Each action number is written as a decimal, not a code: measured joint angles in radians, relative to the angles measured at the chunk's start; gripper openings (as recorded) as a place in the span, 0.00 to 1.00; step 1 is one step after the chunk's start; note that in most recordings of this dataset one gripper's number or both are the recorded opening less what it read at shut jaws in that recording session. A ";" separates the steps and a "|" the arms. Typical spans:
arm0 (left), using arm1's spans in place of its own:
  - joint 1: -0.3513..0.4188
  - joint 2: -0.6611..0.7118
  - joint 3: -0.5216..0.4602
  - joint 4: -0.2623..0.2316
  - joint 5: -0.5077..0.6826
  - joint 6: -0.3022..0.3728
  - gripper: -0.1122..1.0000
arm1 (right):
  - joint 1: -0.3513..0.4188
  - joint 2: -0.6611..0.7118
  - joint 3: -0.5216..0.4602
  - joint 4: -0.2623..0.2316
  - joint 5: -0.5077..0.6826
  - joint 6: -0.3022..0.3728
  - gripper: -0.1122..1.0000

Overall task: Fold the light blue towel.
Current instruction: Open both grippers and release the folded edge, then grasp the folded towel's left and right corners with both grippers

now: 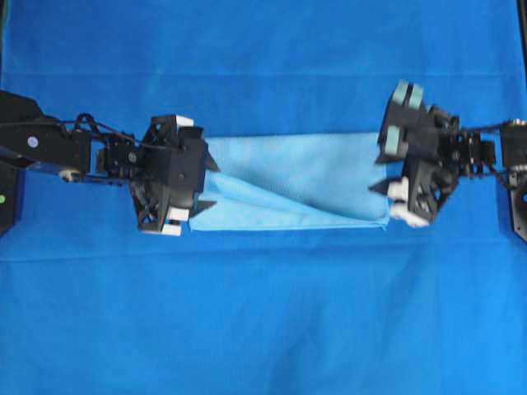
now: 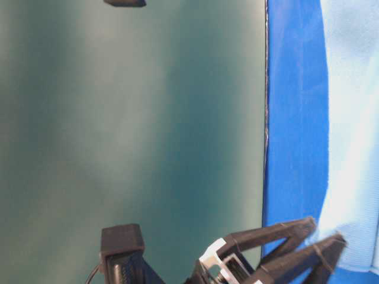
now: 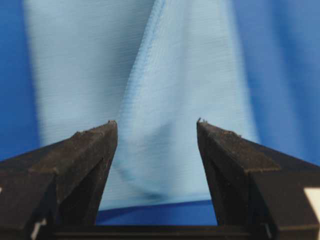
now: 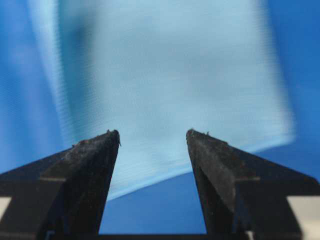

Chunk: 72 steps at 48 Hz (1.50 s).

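The thin pale sky-blue towel (image 1: 305, 185), folded into a band, lies on the large royal-blue cloth (image 1: 263, 329), long axis running from left gripper (image 1: 210, 183) to right gripper (image 1: 380, 169). Both grippers stand wide apart, empty, one at each short end. A diagonal crease crosses it; layer count unclear.

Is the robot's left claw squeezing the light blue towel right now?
No, in the left wrist view the left gripper stands open with its fingers apart, and the light blue towel lies beyond them, not pinched.
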<state>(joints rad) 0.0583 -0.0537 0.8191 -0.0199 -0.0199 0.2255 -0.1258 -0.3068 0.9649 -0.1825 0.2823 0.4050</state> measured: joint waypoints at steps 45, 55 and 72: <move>0.195 0.144 -0.015 0.000 -0.075 0.097 0.65 | -0.222 0.224 -0.017 -0.114 -0.120 -0.011 0.64; 0.235 0.183 -0.006 -0.002 -0.083 0.087 0.63 | -0.235 0.259 -0.017 -0.115 -0.133 -0.006 0.64; 0.212 0.183 -0.018 -0.002 0.003 0.087 0.16 | -0.215 0.264 -0.020 -0.114 -0.140 -0.017 0.24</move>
<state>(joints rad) 0.2700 0.1289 0.8007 -0.0215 -0.0169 0.3129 -0.3405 -0.0430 0.9449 -0.2961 0.1427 0.3881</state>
